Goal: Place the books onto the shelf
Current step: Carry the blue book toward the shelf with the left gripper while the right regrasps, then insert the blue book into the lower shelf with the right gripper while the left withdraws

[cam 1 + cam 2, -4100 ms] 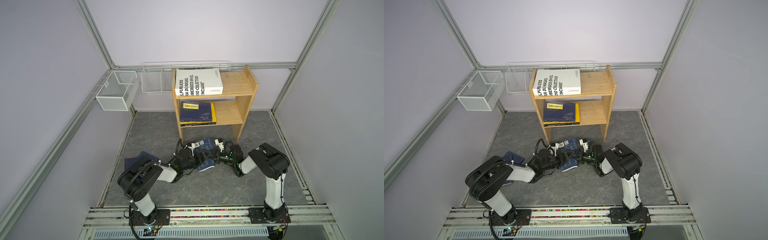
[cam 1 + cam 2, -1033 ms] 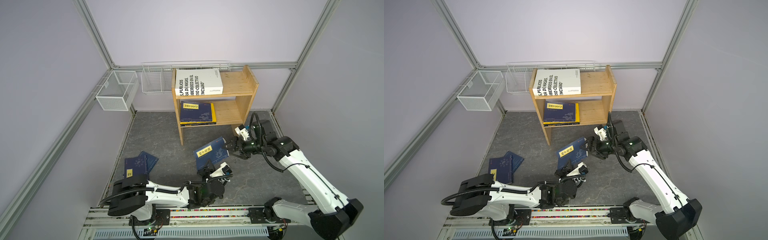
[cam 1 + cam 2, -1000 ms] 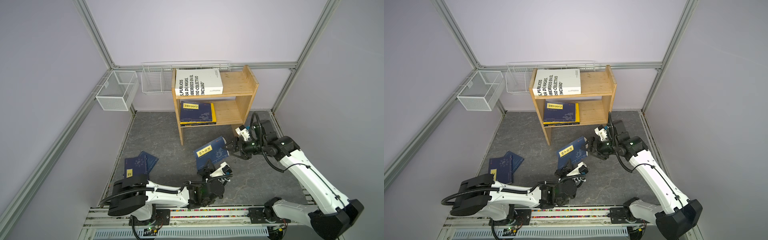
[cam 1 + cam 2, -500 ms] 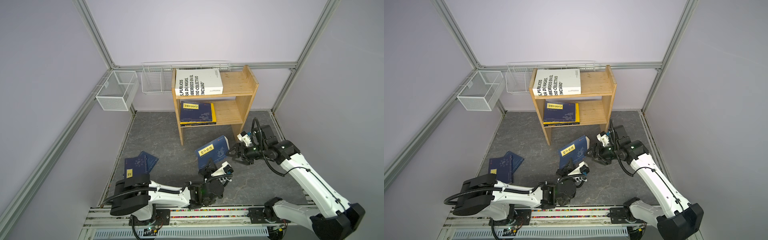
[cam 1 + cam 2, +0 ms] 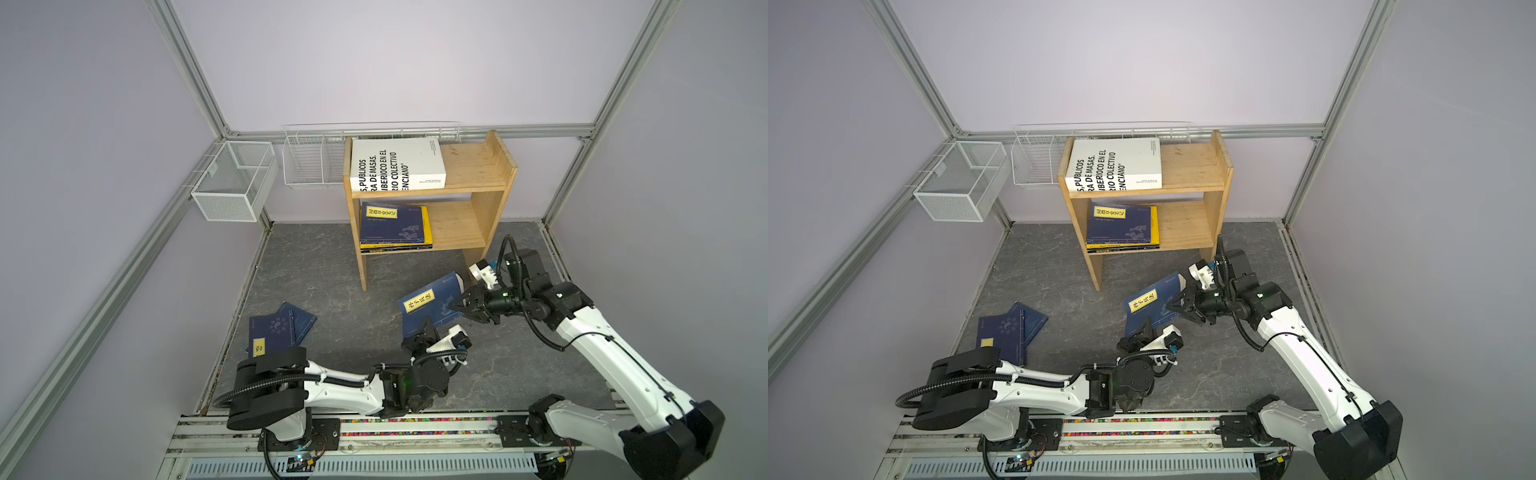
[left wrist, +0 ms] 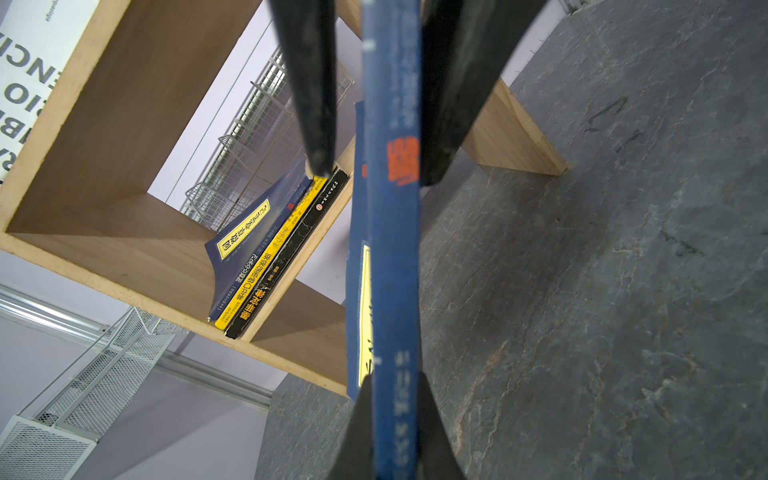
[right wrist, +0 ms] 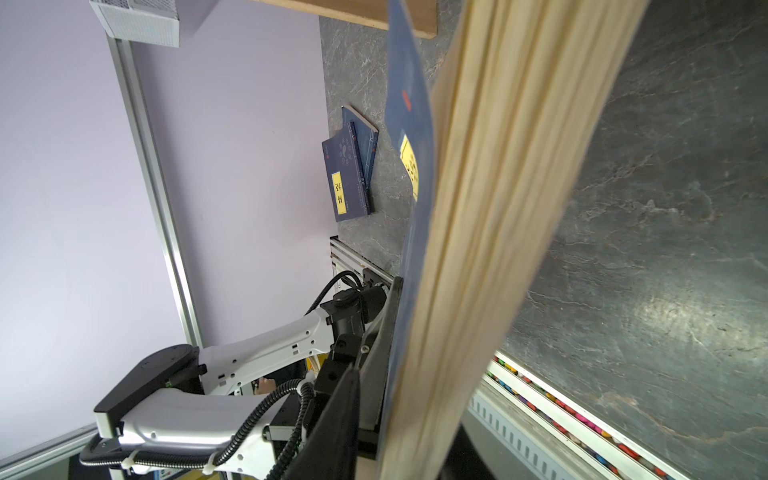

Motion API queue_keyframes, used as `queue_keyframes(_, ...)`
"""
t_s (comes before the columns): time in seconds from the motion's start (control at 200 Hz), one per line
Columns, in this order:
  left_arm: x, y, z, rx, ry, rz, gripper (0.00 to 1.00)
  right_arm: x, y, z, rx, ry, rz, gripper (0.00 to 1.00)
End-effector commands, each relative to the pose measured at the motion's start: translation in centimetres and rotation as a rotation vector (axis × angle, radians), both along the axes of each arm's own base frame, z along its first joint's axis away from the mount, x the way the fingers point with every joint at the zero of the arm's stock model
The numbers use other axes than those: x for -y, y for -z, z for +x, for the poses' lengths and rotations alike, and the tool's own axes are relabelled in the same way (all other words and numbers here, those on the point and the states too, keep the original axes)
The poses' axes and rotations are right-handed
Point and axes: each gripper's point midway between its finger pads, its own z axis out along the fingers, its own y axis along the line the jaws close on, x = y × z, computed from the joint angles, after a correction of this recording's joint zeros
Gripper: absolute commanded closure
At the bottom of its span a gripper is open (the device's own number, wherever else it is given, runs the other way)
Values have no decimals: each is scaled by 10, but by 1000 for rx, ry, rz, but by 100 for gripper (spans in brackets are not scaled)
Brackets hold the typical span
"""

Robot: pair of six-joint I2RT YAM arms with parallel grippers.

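A thin navy book with a yellow label (image 5: 432,305) (image 5: 1150,307) stands tilted above the floor in front of the shelf (image 5: 490,166) (image 5: 1187,166). My left gripper (image 5: 424,332) (image 6: 392,395) is shut on its lower spine edge (image 6: 392,249). From the right, my right gripper (image 5: 457,309) (image 5: 1177,309) (image 7: 399,374) straddles the book's page edge (image 7: 498,208). One finger (image 6: 316,124) still stands a narrow gap off the cover. A thick white book (image 5: 395,164) lies on the top tier. A navy, yellow and black stack (image 5: 392,226) lies on the lower tier. Two navy books (image 5: 278,330) (image 7: 349,174) lie on the floor at the left.
Two white wire baskets (image 5: 232,183) (image 5: 311,160) hang on the back left frame. The shelf's right side panel (image 5: 478,249) stands just behind my right gripper. The arm bases sit on a rail (image 5: 374,424) along the front edge.
My right gripper's jaws have narrowed around the book's edge and shifted slightly toward the front. The left gripper has kept its hold, with the book tipping a little.
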Motion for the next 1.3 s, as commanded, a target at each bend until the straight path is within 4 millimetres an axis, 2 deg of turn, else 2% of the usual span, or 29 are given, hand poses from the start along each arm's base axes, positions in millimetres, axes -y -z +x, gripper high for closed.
queue_keyframes(0.0, 23, -18, -5, 13, 76, -59, 100, -5, -2, -3, 4, -19, 31, 81)
queue_keyframes(0.06, 26, -19, -6, 14, 88, -70, 100, -2, -1, -3, 12, -12, 16, 86)
queue_keyframes(0.135, 27, -29, -6, 12, 92, -125, 84, 4, 0, 0, 40, 7, -20, 88)
queue_keyframes(0.255, 30, -47, -10, -75, 142, -232, 52, 8, -1, 10, 82, 31, -40, 89)
queue_keyframes(0.36, 21, -59, -14, -186, 177, -354, 35, 6, -14, 20, 134, 30, -21, 89)
queue_keyframes(0.44, 0, -74, -14, -282, 180, -485, 24, 5, -23, 26, 196, 27, -8, 89)
queue_keyframes(0.48, -13, -81, -12, -356, 186, -569, 21, 3, -28, 28, 228, 28, 11, 90)
queue_keyframes(0.545, -44, -90, 0, -493, 175, -759, 13, -2, -41, 29, 278, 8, 62, 89)
queue_keyframes(0.605, -71, -92, 10, -651, 186, -936, 9, -6, -58, 26, 334, -22, 112, 89)
queue_keyframes(0.68, -108, -96, 21, -746, 191, -1165, 2, -6, -79, 22, 422, -35, 156, 89)
queue_keyframes(0.75, -138, -105, 27, -790, 197, -1343, 0, -3, -98, 21, 514, -17, 185, 89)
queue_keyframes(0.835, -154, -107, 32, -888, 191, -1467, 0, -1, -116, 26, 593, 26, 238, 90)
queue_keyframes(0.895, -150, -105, 36, -1001, 212, -1541, 0, -4, -126, 31, 621, 40, 291, 89)
queue_keyframes(1.01, -124, -102, 49, -1183, 336, -1722, 2, -10, -136, 46, 632, 85, 384, 89)
queue_keyframes(1.105, -117, -104, 62, -1185, 422, -1837, 5, -15, -131, 56, 598, 104, 400, 89)
queue_keyframes(1.295, -106, -116, 72, -1184, 527, -1875, 6, -18, -123, 67, 565, 139, 397, 89)
